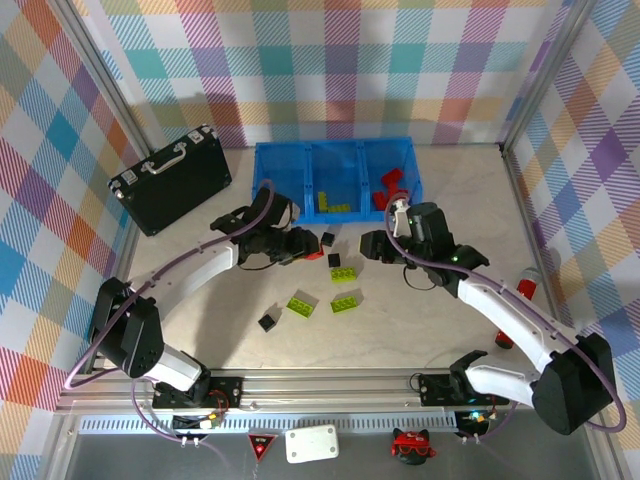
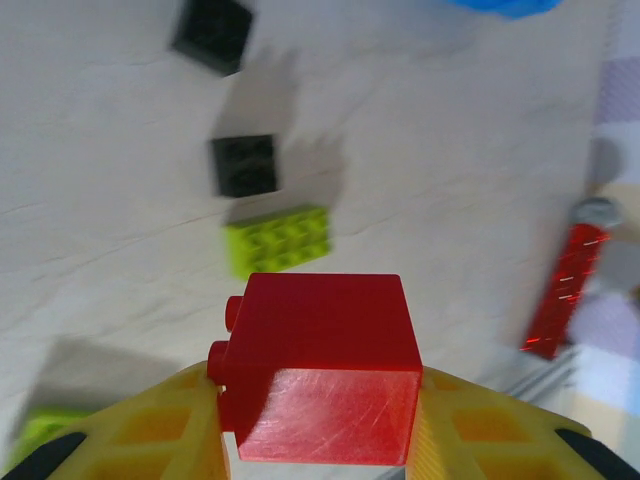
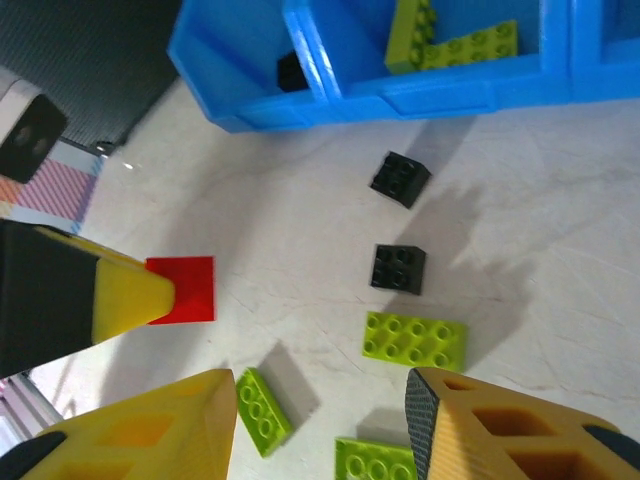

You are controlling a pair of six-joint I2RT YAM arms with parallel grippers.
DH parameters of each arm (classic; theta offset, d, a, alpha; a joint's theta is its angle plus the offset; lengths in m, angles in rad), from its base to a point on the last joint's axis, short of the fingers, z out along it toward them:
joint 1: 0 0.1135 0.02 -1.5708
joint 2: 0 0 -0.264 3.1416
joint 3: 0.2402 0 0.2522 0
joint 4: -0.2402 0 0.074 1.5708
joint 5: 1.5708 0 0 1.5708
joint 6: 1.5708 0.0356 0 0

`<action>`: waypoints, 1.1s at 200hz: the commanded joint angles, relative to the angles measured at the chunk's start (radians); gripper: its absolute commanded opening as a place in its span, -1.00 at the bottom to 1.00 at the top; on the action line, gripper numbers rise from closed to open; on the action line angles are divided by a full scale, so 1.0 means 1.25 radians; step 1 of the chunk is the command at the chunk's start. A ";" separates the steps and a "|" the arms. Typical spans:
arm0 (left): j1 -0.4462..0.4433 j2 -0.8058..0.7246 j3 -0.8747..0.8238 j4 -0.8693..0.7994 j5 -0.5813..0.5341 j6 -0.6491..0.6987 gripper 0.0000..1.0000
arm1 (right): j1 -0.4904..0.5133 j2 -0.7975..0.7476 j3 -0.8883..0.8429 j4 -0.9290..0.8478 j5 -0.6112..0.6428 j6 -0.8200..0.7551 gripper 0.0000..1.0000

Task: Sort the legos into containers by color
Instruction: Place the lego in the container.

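My left gripper (image 2: 318,395) is shut on a red lego (image 2: 320,360) and holds it well above the table; from above it (image 1: 306,247) hangs in front of the blue tray of containers (image 1: 268,150). My right gripper (image 1: 372,247) stands open, its fingers (image 3: 135,435) wide apart over lime legos (image 3: 415,340) (image 3: 263,410) with nothing between them. Two black legos (image 3: 400,178) (image 3: 398,268) lie nearby. The middle container holds lime legos (image 1: 335,203), the right one red legos (image 1: 388,190), and the left one a black lego (image 3: 290,68).
A black hard case (image 1: 172,180) lies at the back left beside the tray. One more black lego (image 1: 267,321) and two lime ones (image 1: 300,301) (image 1: 347,301) sit nearer the arm bases. A red-tipped object (image 1: 527,283) rests at the right edge.
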 commanded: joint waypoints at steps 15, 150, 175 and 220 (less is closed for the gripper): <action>0.001 -0.033 -0.077 0.312 0.093 -0.314 -0.24 | 0.040 -0.049 -0.072 0.238 0.041 0.024 0.00; -0.003 -0.187 -0.147 0.438 0.058 -0.518 -0.21 | 0.146 0.066 -0.157 0.739 0.069 -0.195 0.15; -0.003 -0.197 -0.147 0.438 0.059 -0.520 -0.22 | 0.148 0.106 -0.136 0.777 0.070 -0.178 0.21; -0.003 -0.205 -0.154 0.433 0.055 -0.520 -0.22 | 0.152 0.168 -0.102 0.831 0.045 -0.156 0.23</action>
